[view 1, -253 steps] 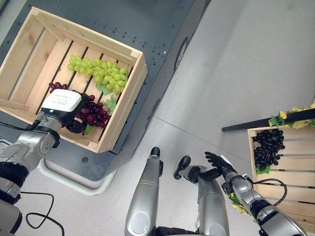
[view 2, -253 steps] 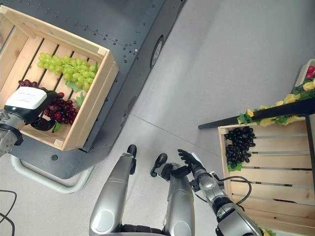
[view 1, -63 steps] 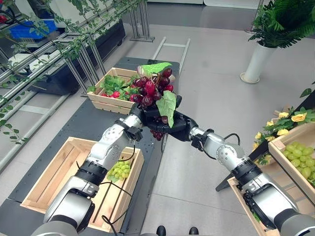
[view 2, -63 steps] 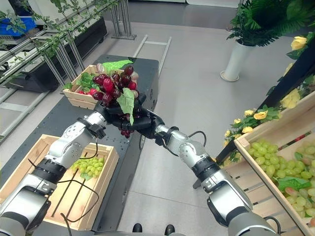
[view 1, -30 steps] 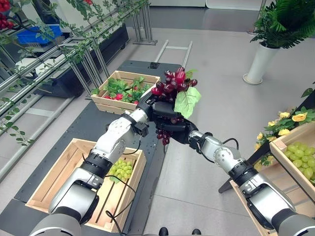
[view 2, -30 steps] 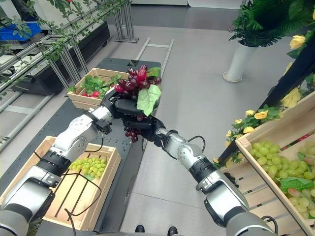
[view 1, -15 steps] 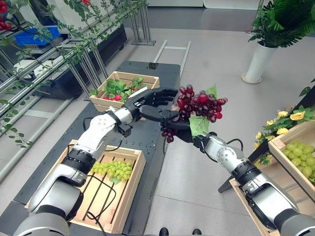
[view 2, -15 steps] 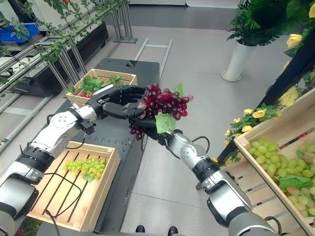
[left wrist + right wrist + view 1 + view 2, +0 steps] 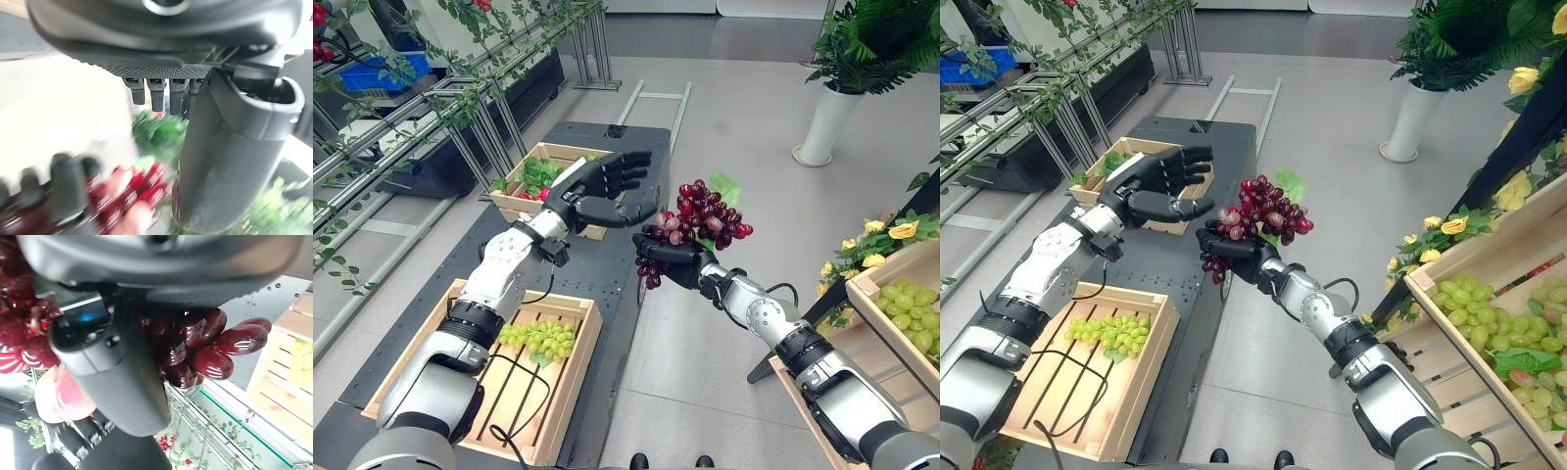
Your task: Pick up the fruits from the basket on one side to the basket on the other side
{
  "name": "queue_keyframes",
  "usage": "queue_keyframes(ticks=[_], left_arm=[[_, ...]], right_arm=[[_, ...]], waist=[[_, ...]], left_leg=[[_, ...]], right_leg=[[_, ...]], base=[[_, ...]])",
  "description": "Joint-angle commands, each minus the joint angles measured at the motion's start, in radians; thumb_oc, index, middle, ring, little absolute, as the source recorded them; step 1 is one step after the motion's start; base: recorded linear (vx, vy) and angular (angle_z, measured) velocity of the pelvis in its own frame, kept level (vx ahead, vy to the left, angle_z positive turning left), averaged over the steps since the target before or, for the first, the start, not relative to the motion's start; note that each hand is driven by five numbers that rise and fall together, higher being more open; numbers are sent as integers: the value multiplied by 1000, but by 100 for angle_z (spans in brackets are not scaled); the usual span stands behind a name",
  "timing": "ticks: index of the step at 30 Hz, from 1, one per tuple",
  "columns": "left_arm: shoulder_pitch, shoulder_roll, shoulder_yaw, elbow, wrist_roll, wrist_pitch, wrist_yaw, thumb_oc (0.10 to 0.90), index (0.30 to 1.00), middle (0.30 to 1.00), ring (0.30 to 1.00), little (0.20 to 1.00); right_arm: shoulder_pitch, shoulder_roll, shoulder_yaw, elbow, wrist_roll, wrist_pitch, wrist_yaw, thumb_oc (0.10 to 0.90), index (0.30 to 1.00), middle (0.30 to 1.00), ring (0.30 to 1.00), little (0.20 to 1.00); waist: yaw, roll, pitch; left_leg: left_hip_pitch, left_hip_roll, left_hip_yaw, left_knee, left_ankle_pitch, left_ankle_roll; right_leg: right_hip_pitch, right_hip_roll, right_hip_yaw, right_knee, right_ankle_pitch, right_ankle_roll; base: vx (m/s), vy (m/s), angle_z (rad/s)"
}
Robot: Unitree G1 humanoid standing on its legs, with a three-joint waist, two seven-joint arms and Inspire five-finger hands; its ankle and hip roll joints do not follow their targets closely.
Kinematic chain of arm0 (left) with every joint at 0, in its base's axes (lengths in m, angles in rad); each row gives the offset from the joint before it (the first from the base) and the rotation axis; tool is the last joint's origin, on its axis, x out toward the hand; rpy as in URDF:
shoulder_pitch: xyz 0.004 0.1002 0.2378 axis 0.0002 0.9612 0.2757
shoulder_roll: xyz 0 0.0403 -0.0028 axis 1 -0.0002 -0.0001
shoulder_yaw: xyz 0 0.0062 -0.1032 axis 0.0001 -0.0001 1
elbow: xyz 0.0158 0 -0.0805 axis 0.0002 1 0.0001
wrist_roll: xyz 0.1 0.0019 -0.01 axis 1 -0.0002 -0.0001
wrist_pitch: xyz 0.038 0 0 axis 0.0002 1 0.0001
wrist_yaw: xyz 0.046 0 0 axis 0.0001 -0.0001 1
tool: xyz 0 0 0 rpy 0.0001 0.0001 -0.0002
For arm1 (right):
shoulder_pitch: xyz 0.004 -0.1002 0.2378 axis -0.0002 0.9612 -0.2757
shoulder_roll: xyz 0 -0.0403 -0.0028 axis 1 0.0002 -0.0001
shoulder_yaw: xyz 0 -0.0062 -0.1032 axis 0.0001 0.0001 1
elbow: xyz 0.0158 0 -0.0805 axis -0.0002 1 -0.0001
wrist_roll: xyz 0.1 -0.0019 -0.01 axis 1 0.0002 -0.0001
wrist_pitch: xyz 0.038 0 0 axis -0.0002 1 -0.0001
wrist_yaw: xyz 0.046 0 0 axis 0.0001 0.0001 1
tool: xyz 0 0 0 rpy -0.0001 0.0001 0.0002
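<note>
Step in hand, by judgement: carry phase of the transfer, the red grape bunch [image 9: 703, 211] now resting with the right hand [image 9: 672, 262] alone, held up in the air over the grey floor [image 9: 773, 117] between the two sides; the next move calls for swinging that arm out to the robot's right and lowering the bunch into the receiving crate without shaking grapes loose or catching the crate's rim. Containers, largest first: slatted wooden crate [image 9: 403, 360] at the robot's lower left, standing on the dark platform [image 9: 607, 245], contents one green grape bunch [image 9: 538, 338] lying toward its far-right part, remainder bare slats; light wooden crate [image 9: 1449, 323] on a stand at the far right edge, contents green grapes [image 9: 1489, 328] with leaves and something pinkish among them, kind not clear; smaller wooden crate [image 9: 533, 208] farther back on the platform, contents green leaves and red fruit, partly hidden behind the left hand. Hands: right hand with fingers curled up round the underside of the red grape bunch, a small cluster hanging below the palm, green leaf at the back; left hand [image 9: 602, 186] raised just beside the bunch, apart from it, fingers spread straight, holding nothing
</note>
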Motion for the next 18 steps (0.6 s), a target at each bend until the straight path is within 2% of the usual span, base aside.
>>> queue_keyframes(ticks=[1, 4, 13, 18], left_arm=[[-7, -12, 110, 81, -92, -173, 76, 800, 900, 900, 900, 900], [27, -39, 134, 70, -72, -195, 104, 800, 900, 900, 900, 900], [147, -77, 178, 55, -39, -186, 101, 800, 900, 900, 900, 900], [240, -84, 186, 75, -14, -184, 35, 800, 900, 900, 900, 900]], right_arm=[[-21, 50, -115, 6, 29, -135, 84, 400, 300, 300, 300, 300], [5, 49, -127, 8, 14, -120, 76, 400, 300, 300, 300, 300], [140, 23, -171, 65, -40, -114, 119, 400, 300, 300, 300, 300], [264, 15, -206, 103, -104, -131, 167, 400, 300, 300, 300, 300]], waist=[[23, -33, -150], [21, -37, -149], [11, -38, -139], [0, -34, -123]], left_leg=[[-26, -21, -10, -1, -51, -29], [-27, -21, -11, -1, -52, -29], [-21, -20, 2, -1, -55, -25], [-21, -21, 15, -1, -56, -20]], right_leg=[[0, -11, 5, 3, -8, -19], [-1, -10, 8, 3, -8, -20], [-2, -7, 22, 3, -2, -18], [-8, -5, 35, 3, 4, -13]], base=[[0, 0, 0], [0, 0, 0], [16, 8, -1], [44, 28, -4]])
